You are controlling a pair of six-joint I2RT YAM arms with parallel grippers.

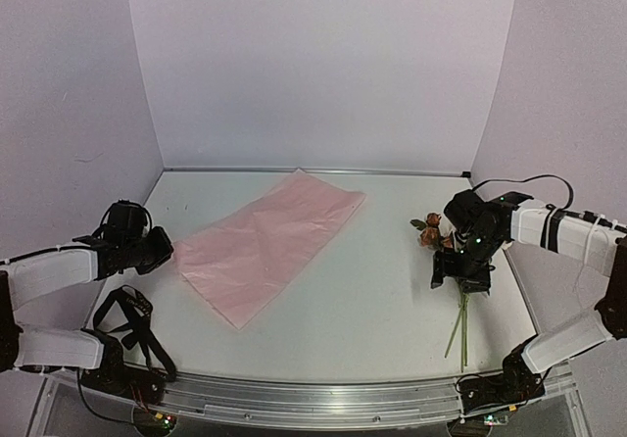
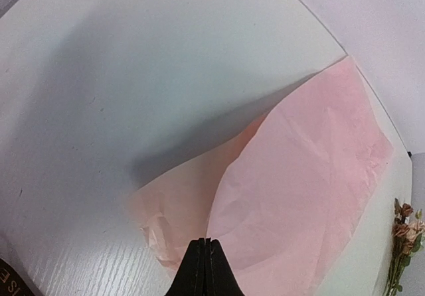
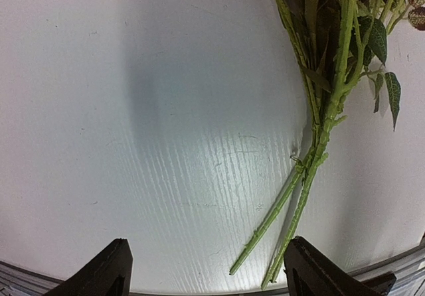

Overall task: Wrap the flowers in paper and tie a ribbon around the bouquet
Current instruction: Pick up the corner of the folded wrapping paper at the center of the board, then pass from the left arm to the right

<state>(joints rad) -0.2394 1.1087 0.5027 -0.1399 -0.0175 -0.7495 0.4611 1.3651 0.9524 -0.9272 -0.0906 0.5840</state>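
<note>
**Overhead view.** A white table (image 1: 372, 300) sits inside pale lilac walls. A large, thin, slightly crinkled sheet of pale pink wrapping paper (image 1: 269, 246) lies diagonally left of centre. The left gripper (image 1: 167, 251) reaches in low from the left and meets the sheet's near-left corner. A small bunch of dusty-pink and cream roses with green leaves and long thin stems (image 1: 460, 334) lies well apart from the sheet, at the right. Its heads point away from the arms and its stems point towards the near edge. The right gripper (image 1: 460, 278) hangs directly over the middle of the bunch, probably lining up to lift it. Near the left arm's base lies a looped narrow black band (image 1: 147, 334), probably the ribbon.

**Left wrist view.** The left gripper (image 2: 206, 269) has its dark jaws pressed tightly together. The pale pink wrapping paper (image 2: 299, 190) runs right into the fingertips, so it appears pinched there. One flap stands up off the table and casts a shadow, which suggests the corner is held so it can be folded or dragged. The roses (image 2: 402, 243) show small at the far right edge.

**Right wrist view.** The right gripper (image 3: 209, 276) has its jaws spread wide and is grasping nothing. The roses' green stems (image 3: 312, 170) lie flat on the table between the two fingers, closer to the right one, so closing on them looks possible once the gripper is lowered.
</note>
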